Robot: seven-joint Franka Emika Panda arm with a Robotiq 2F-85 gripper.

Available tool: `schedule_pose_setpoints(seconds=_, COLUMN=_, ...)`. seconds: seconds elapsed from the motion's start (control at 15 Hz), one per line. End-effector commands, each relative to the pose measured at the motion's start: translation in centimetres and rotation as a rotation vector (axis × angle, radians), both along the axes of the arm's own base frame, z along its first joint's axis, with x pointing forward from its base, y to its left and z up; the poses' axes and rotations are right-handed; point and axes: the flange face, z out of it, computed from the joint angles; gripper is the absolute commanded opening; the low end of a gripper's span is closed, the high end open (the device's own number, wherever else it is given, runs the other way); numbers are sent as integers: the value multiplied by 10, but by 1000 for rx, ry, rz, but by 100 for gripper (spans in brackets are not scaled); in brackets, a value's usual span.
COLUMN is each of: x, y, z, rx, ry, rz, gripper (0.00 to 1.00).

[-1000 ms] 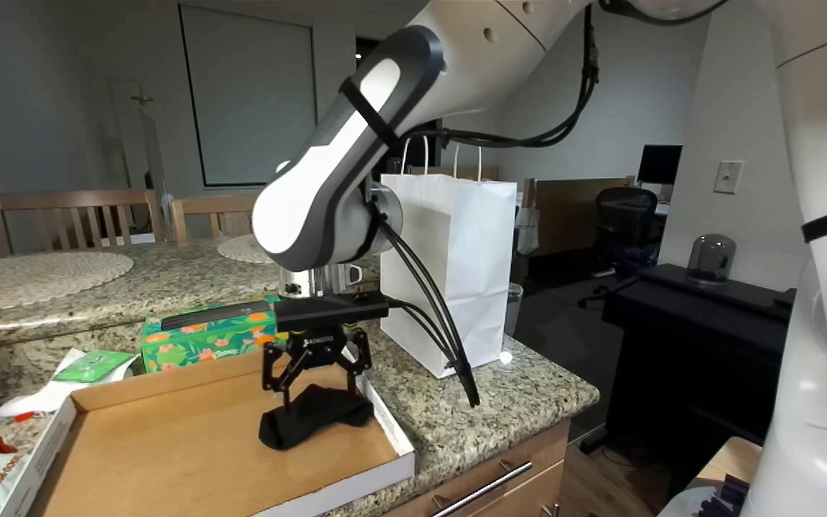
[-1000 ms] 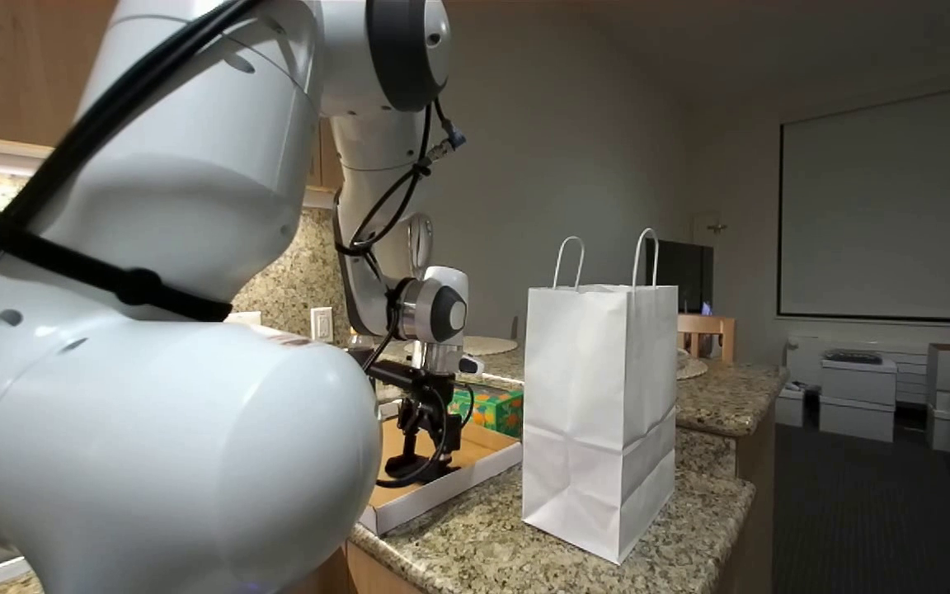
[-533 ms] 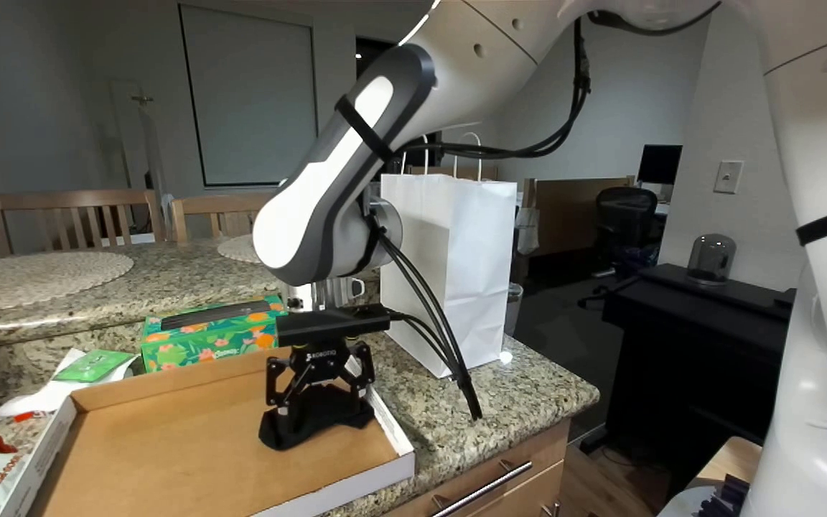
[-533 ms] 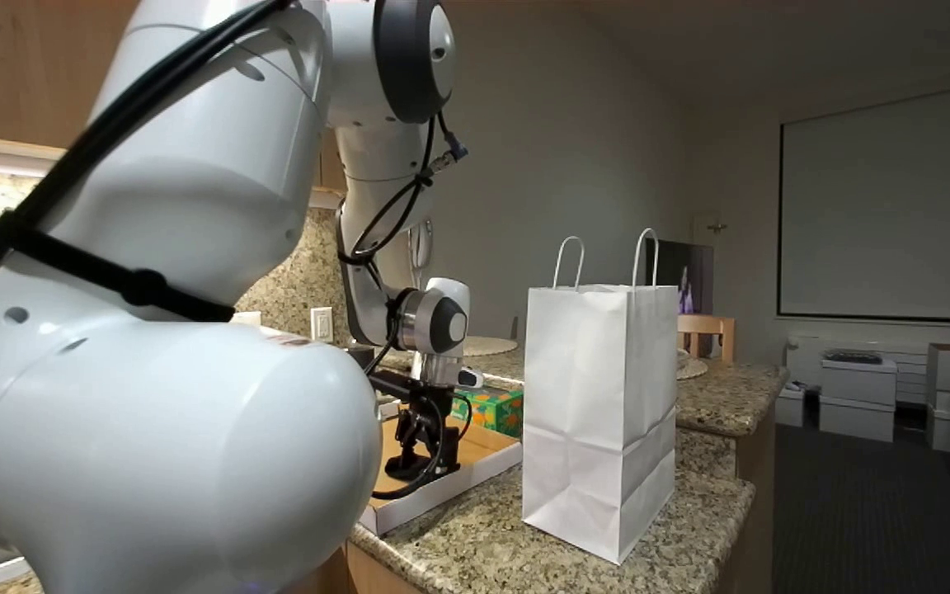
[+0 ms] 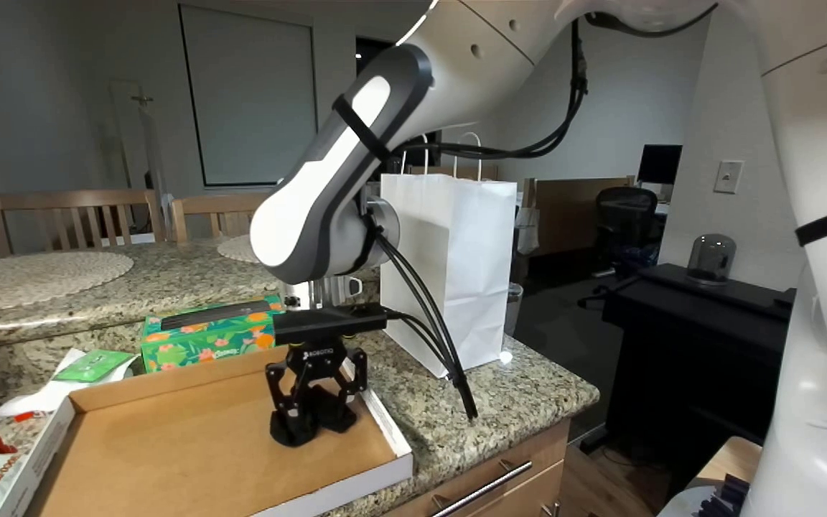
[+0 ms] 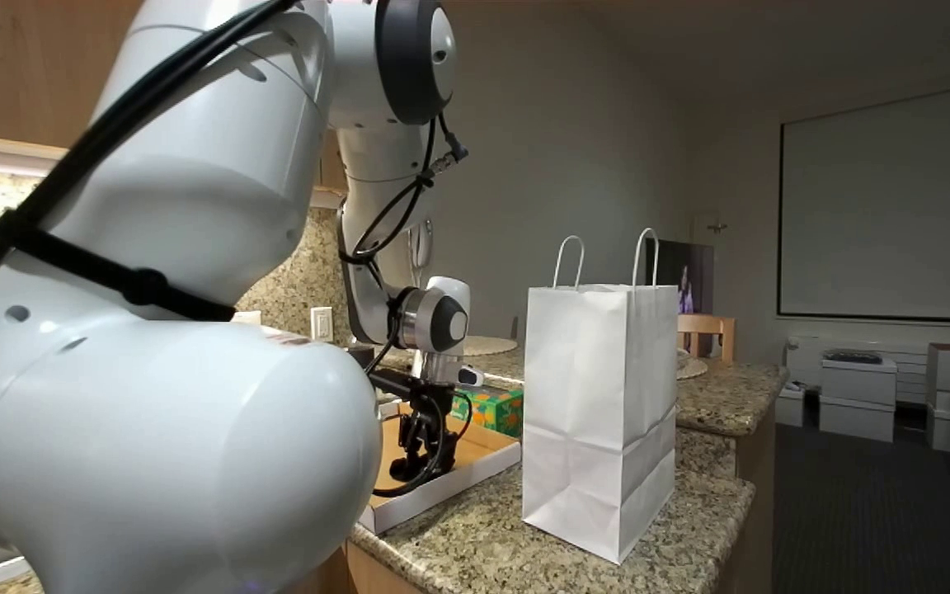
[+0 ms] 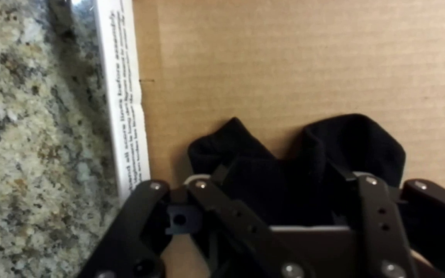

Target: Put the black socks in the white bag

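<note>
A black sock (image 7: 352,143) lies bunched on the cardboard tray (image 7: 284,58), two folds bulging up beyond the fingers. Black on black, it is hard to separate from my gripper (image 5: 319,420) in an exterior view. The gripper (image 7: 282,173) points down over it, jaws partway together but still well apart, with cloth gathered between them. Whether the fabric is pinched firmly does not show. The white bag (image 6: 578,396) stands upright on the counter, handles raised, beside the tray. In an exterior view my arm hides part of the bag (image 5: 482,273). Its inside is hidden.
The tray's low white wall (image 5: 392,431) runs between the gripper and the bag. A green floral tissue box (image 5: 216,337) sits behind the tray, and packets (image 5: 94,366) lie to its left. The granite counter (image 5: 557,380) ends just past the bag.
My gripper came down onto the sock in the earlier half second. Since then its jaws have drawn closer together, and the sock's ends have pulled inward and bunched up. The bag has stayed put.
</note>
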Motion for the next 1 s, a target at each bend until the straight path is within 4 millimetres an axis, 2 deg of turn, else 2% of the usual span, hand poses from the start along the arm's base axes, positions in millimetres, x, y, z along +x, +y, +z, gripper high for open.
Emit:
schedule_pose_setpoints(seconds=0.0, x=-1, y=-3, z=-3, rx=-2, ry=26, rz=-23, gripper=22)
schedule_pose_setpoints(seconds=0.07, x=-1, y=-3, z=-3, rx=-2, ry=28, rz=-24, gripper=15)
schedule_pose_setpoints(seconds=0.2, x=0, y=-3, z=-3, rx=-9, ry=46, rz=-39, gripper=8)
schedule_pose_setpoints(seconds=0.33, x=0, y=-4, z=-3, rx=-21, ry=67, rz=-47, gripper=6)
schedule_pose_setpoints(seconds=0.4, x=0, y=-4, z=-2, rx=-25, ry=76, rz=-52, gripper=10)
schedule_pose_setpoints(seconds=0.6, x=-5, y=-4, z=13, rx=-31, ry=81, rz=-52, gripper=11)
schedule_pose_setpoints(seconds=0.8, x=-3, y=0, z=49, rx=-39, ry=33, rz=-27, gripper=11)
schedule_pose_setpoints(seconds=0.93, x=-3, y=7, z=91, rx=-46, ry=-26, rz=15, gripper=11)
